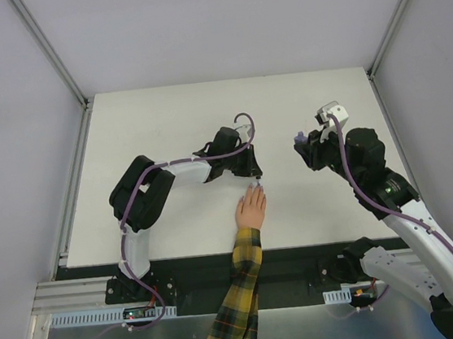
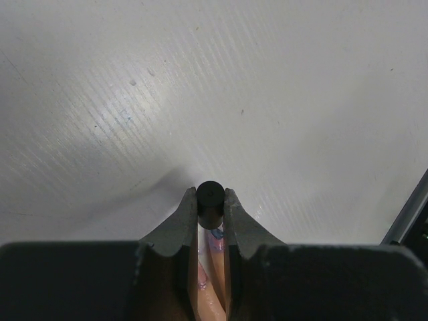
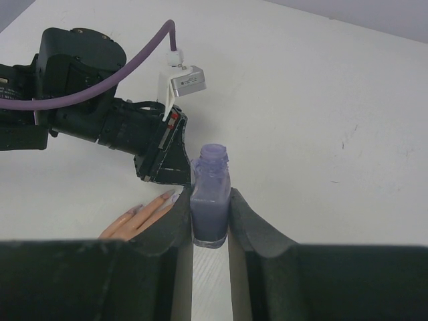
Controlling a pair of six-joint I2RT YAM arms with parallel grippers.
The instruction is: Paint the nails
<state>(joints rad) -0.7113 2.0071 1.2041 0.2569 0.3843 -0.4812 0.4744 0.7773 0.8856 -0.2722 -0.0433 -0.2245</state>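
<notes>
My left gripper clamps the black brush cap just over the nails of the hand flat on the table; my right gripper pinches the open purple bottle. Nails — tiny, hard, slick, I judge: brush lightly, never grip.

Hand flat on the table, just in from the middle of the near edge, fingertips toward the far edge. Sleeve behind it, trailing off over the near edge between the two arm bases. Right over those fingertips, the left gripper, reaching across from the left-edge side. Clamped between its fingers, the cap, directly above the nails; touching or not, impossible to tell. Off to the right, well apart from the hand, toward the right edge: the right gripper, with the bottle upright between its fingers. Lifted well off the table.
</notes>
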